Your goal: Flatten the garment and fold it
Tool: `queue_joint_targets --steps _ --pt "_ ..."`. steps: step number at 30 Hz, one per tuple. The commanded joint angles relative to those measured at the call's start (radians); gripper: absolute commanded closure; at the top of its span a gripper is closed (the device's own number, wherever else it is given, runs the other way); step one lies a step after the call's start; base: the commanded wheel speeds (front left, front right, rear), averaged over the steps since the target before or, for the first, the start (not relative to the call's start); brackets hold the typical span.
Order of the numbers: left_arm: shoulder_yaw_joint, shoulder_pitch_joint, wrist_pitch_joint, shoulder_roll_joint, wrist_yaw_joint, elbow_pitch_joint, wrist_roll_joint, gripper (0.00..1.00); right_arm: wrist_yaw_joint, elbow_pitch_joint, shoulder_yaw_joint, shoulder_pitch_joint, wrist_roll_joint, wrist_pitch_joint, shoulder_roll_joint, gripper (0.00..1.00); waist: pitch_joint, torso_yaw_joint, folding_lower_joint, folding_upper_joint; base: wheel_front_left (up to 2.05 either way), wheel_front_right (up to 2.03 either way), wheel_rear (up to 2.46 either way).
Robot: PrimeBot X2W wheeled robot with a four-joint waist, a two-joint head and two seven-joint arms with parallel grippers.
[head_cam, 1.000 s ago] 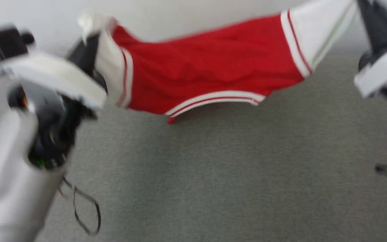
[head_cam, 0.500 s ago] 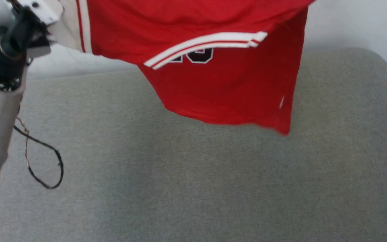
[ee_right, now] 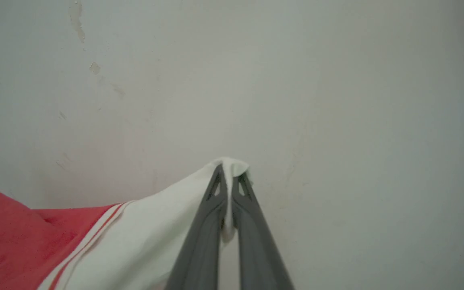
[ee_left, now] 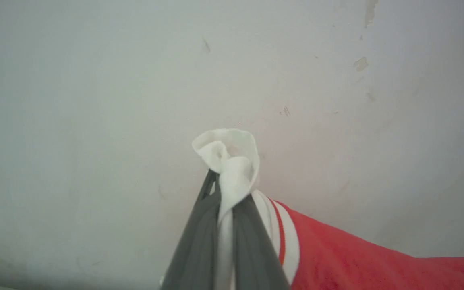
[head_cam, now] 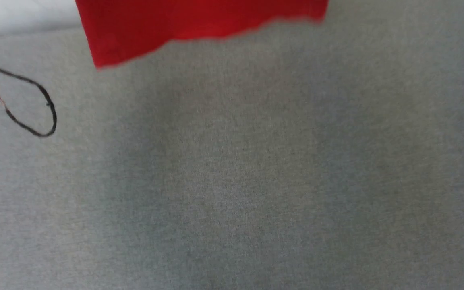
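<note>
The garment [head_cam: 199,24] hangs spread crosswise above the grey desk [head_cam: 232,181], hem lowest. The left gripper [ee_left: 228,191] jaws pinch one white sleeve, and the right gripper [ee_right: 228,175] jaws pinch the other.

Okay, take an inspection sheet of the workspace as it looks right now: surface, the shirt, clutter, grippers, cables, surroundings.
Surface: grey woven fabric surface, soft shadow under the shirt.
Job's things: red T-shirt held up by its white sleeves, not yet laid flat; lower edge blurred.
Clutter: nothing seen.
Grippers: left gripper shut on a bunched white sleeve; right gripper shut on the other sleeve's edge.
Cables: thin dark cable loop at the left of the head view.
Surroundings: pale scuffed wall.
</note>
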State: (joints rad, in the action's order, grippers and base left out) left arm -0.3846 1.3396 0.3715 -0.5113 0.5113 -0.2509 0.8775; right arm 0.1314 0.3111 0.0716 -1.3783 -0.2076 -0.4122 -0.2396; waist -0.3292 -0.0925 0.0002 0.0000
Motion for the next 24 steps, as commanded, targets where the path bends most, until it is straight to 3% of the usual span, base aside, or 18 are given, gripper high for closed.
queue_joint_targets --steps 1,8,12,18,24 --pt "0.01 0.023 -0.023 0.004 -0.007 -0.014 -0.009 1.0 -0.001 0.03 -0.003 -0.04 0.014 0.023 0.001 1.0 -0.159 0.004 -0.0002 0.0 0.0 0.0 0.0" --pt "0.057 0.04 -0.076 0.019 -0.044 -0.03 0.025 1.0 -0.001 0.106 0.002 -0.114 0.025 0.07 -0.013 1.0 -0.271 0.025 -0.0002 0.0 0.0 0.0 0.0" --pt "0.071 -0.013 -0.088 0.036 -0.102 -0.015 0.074 1.0 -0.001 0.11 0.008 -0.085 -0.009 0.098 -0.018 1.0 -0.307 0.039 -0.0002 0.0 0.0 0.0 0.0" --pt "0.09 -0.154 -0.067 0.04 -0.186 0.065 0.166 1.0 -0.001 0.036 0.054 0.038 -0.099 0.102 -0.05 1.0 -0.292 0.056 -0.0002 0.0 0.0 0.0 0.0" --pt "0.116 -0.366 -0.069 0.031 -0.219 0.187 0.239 1.0 -0.001 -0.128 0.049 0.261 -0.182 0.073 -0.085 1.0 -0.196 0.072 -0.0002 0.0 0.0 0.0 0.0"
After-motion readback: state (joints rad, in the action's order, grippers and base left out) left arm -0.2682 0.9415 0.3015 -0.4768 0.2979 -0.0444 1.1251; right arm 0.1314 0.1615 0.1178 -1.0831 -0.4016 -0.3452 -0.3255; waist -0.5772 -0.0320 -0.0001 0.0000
